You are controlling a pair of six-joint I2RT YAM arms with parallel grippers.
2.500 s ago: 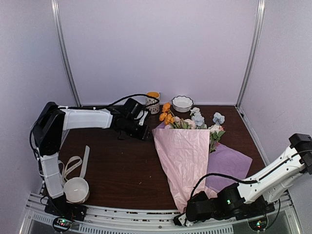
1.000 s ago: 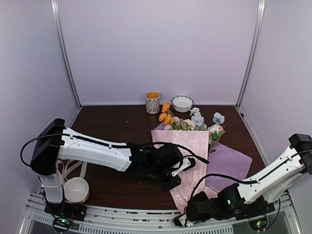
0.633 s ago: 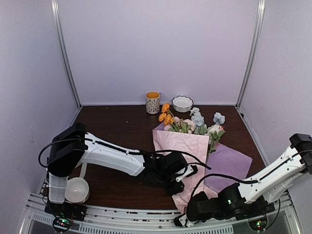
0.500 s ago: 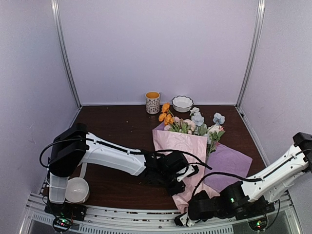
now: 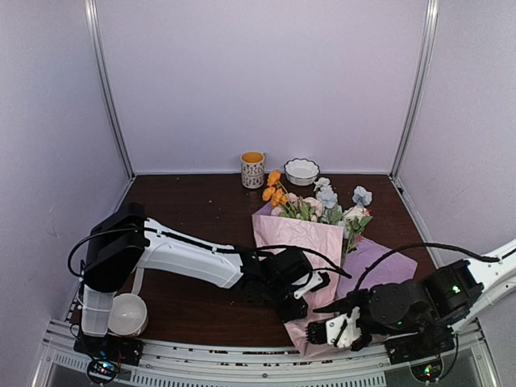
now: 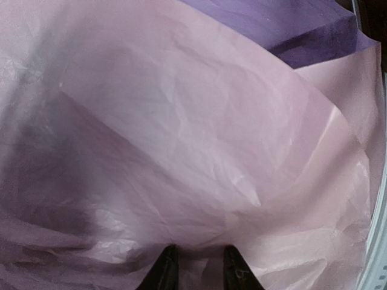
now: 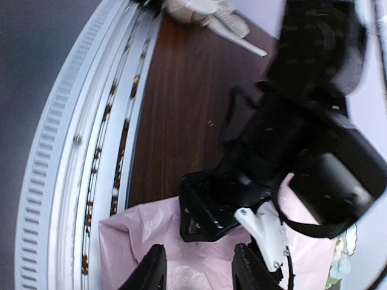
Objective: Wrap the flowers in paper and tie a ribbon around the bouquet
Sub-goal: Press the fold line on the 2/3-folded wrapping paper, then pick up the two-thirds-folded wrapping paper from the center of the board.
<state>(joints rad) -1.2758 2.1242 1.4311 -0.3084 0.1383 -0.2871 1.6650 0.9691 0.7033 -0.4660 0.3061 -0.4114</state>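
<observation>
Left gripper [image 6: 199,273]: down on the left flank of the crinkly pink paper-cone bouquet [image 5: 302,242] of white, blue and orange flowers, fingers narrowly parted.
Bouquet: lying flat, blooms far, narrow end near.
Right gripper [image 7: 199,269]: at the bouquet's narrow end, jaws apart, empty.

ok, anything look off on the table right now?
Yes, the wrap isn't closed. A lilac flap of the paper lies spread flat on the table to the right of the bouquet, outside the pink cone. Nothing visibly spilled or torn.
</observation>
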